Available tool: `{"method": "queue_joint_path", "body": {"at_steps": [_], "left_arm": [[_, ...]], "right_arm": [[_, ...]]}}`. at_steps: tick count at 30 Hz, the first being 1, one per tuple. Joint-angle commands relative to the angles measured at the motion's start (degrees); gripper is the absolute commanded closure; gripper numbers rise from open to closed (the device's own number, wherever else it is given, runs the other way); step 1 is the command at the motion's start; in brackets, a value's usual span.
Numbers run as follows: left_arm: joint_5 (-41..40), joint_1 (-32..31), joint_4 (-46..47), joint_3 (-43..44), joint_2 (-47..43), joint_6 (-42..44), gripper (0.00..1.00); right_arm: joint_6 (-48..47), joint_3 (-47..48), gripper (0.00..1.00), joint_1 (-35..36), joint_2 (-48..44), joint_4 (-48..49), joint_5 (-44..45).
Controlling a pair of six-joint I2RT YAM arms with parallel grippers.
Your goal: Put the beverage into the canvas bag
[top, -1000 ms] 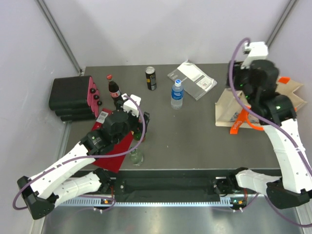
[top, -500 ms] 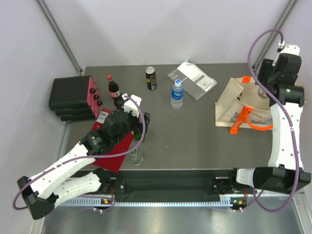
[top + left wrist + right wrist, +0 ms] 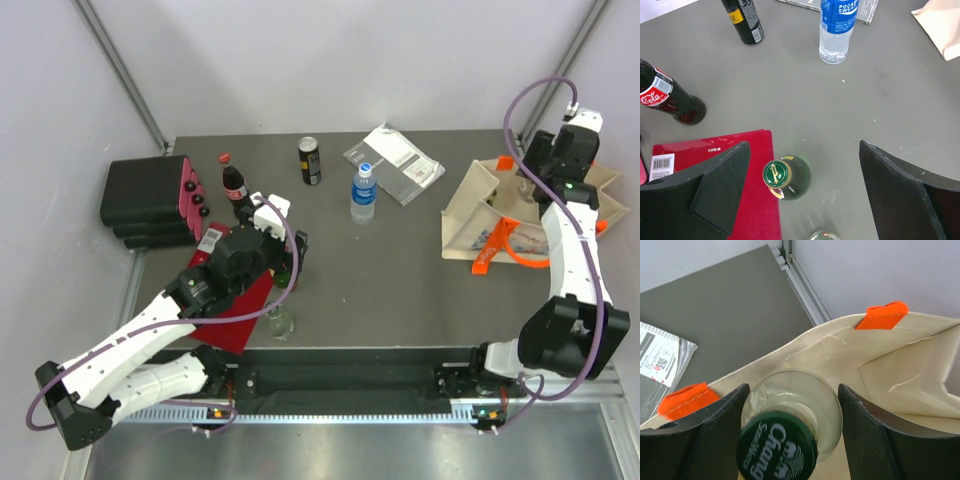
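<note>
One canvas bag (image 3: 472, 225), one Chang bottle (image 3: 790, 410) — gripped

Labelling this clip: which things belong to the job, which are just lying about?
Job: beige canvas bag with orange handles, clear green-capped glass bottle, right end effector.
Lying about: grey plastic packet, flat red folder, black rectangular case.

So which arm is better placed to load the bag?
Right: right fingers clamp a glass bottle at the mouth of the canvas bag; left fingers hang open above a green bottle, far off.
</note>
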Motion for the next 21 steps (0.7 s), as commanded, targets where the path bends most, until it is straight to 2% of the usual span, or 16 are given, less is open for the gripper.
{"method": "queue_joint_path", "body": {"at_steps": [1,10,21], "left_arm": [[-0.2,0.0,1.4,1.4,-0.3,-0.3,0.06],[-0.6,0.0,1.3,1.4,-0.1,-0.2,0.07],[-0.9,0.0,1.3,1.3,-0.2,-0.2,0.07]], "right_arm": [[2.2,-0.8,1.0,-1.3,0.1,15.9,0.2],[3.1,-5.8,1.0,-2.5,2.3,20.4,-0.3],[5.6,-6.9,1.0,-2.7,6.0,22.5,-3.4]]}}
